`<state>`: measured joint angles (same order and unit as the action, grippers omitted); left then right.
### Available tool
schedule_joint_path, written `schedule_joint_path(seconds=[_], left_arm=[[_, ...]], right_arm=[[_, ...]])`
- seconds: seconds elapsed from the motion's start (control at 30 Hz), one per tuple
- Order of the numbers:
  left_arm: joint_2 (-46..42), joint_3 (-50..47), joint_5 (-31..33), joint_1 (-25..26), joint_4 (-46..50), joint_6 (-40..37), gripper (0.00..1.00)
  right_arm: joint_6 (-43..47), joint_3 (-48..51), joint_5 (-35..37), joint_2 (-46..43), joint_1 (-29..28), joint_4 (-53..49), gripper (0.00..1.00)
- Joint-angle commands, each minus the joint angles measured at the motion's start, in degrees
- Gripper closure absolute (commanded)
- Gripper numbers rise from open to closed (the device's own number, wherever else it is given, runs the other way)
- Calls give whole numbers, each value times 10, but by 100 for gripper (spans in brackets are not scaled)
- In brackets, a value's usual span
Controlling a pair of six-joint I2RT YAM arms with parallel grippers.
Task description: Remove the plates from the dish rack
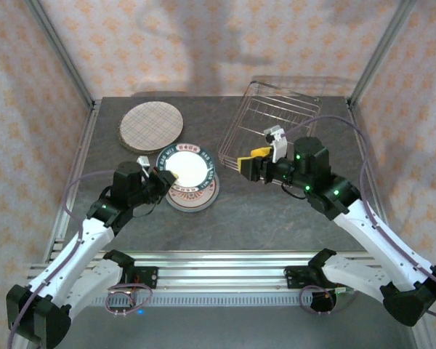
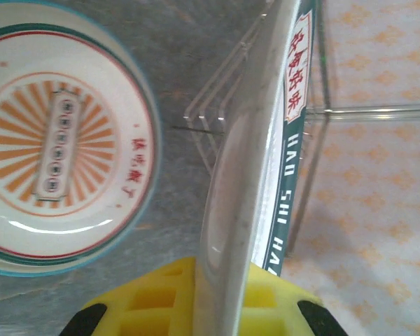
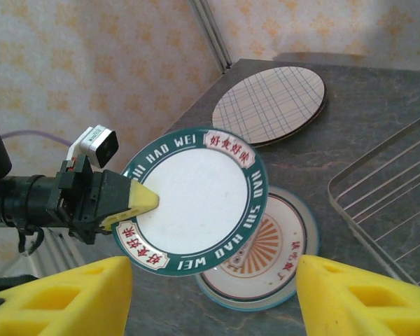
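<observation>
The left gripper [image 3: 143, 199] is clamped on the rim of the green-rimmed plate [image 3: 196, 203], one yellow pad on each face, and holds it tilted above the sunburst plate [image 3: 280, 259], which lies flat on the table [image 1: 276, 211]. Whether the lower edge of the held plate touches the plate beneath cannot be told. The right gripper [image 1: 245, 164] hangs just beside the held plate on the rack side, its jaws apart with nothing between them. The plaid plate [image 3: 269, 105] rests farther back on the table, topping what looks like a short stack. The dish rack [image 1: 238, 123] stands at the rear right, and the overhead view shows no plate among its wires, so the unloading is judged nearly complete. The plate reads as glazed ceramic: rigid, moderately heavy for a two-finger pinch, smooth enough to slide between soft pads, and liable to chip if dropped onto another plate. The sound hold is across the rim, well onto the flat border, with the plate brought near level before it is let go.
</observation>
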<state>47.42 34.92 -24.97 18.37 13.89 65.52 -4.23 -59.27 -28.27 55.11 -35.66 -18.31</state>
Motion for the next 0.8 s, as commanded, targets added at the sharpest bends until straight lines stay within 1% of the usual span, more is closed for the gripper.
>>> schedule_joint_path(seconds=[0.0,0.07,0.2,0.4,0.77], left_arm=[[-12,-45,29,-2,-39,-4,100],[-9,-72,30,-1,-77,9,100],[6,-103,41,0,-108,8,100],[52,-140,41,-1,-186,13,100],[152,-140,20,0,-277,12,100]], right_arm=[[74,13,-3,-9,-9,24,36],[89,24,3,-13,-16,25,34],[104,47,18,-19,-24,33,29],[93,60,18,-10,-25,43,29],[92,66,8,-1,-25,49,29]])
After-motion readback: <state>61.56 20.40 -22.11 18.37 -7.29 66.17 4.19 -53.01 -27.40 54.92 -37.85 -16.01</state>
